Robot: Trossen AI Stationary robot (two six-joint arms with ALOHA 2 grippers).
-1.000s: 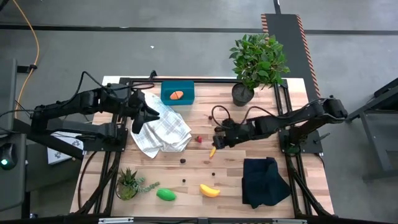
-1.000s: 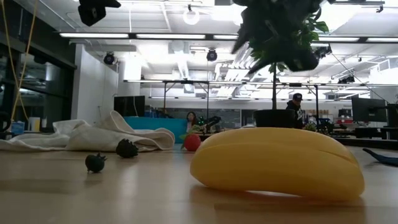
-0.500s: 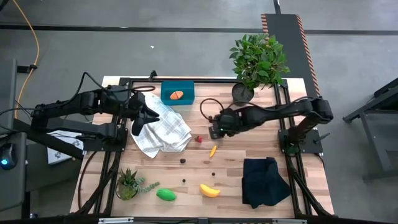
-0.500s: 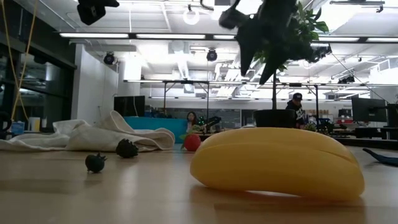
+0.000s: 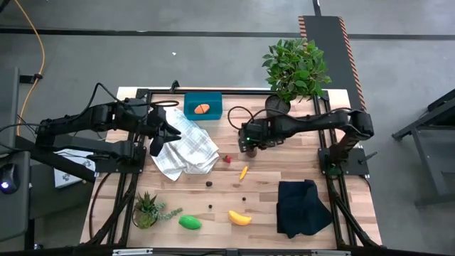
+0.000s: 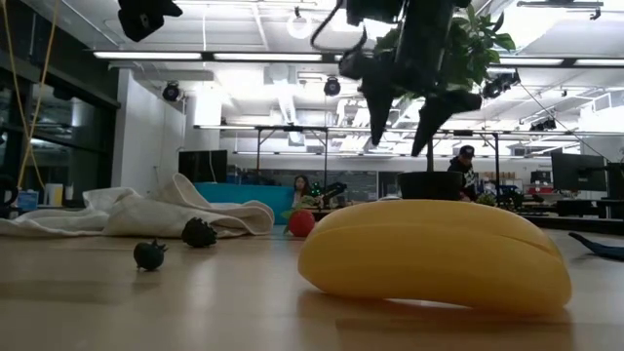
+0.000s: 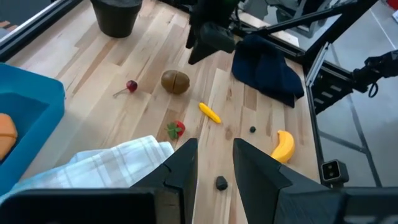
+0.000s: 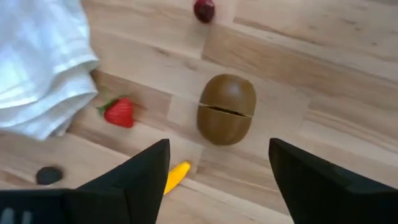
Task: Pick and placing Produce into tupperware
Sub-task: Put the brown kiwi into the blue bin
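Right tool (image 8: 217,180) now above kiwi (image 8: 226,109)

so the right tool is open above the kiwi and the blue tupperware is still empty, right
Not quite. The right tool does hang open above the kiwi, as the right wrist view shows. But the tupperware is not empty: the high view shows an orange piece of produce already lying in it.
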